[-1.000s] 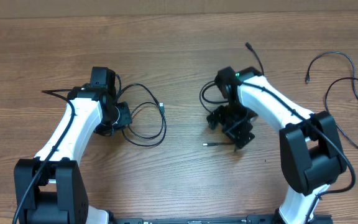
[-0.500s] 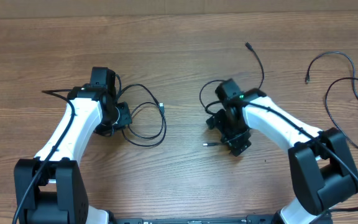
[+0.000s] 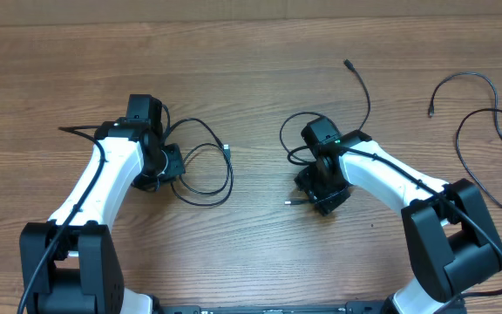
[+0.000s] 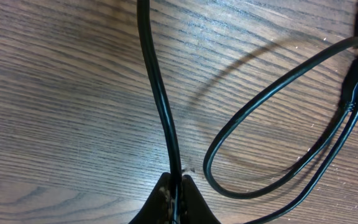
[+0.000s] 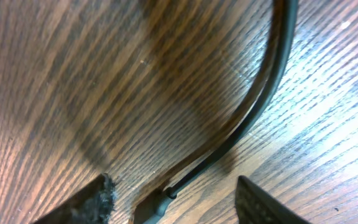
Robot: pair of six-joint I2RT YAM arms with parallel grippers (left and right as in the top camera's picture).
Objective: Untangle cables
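My left gripper (image 4: 178, 186) is shut on a thin black cable (image 4: 160, 93) that runs straight up the left wrist view. The same cable's loop (image 4: 260, 106) curls on the wood to the right. From overhead, the left gripper (image 3: 168, 166) sits at the loop's (image 3: 216, 179) left side. My right gripper (image 5: 179, 199) stands open low over the table. Between its fingers, touching neither, lie a second cable (image 5: 253, 112) and its plug end (image 5: 157, 205). Overhead, the right gripper (image 3: 318, 197) is beside the silvery plug tip (image 3: 292, 201).
Another black cable (image 3: 482, 105) lies looped at the far right of the wooden table (image 3: 251, 262). The second cable's other plug (image 3: 348, 64) rests toward the back edge.
My right gripper has shifted slightly left, settled over the cable's plug end, and its jaws have narrowed. The left arm and its cable have not moved.
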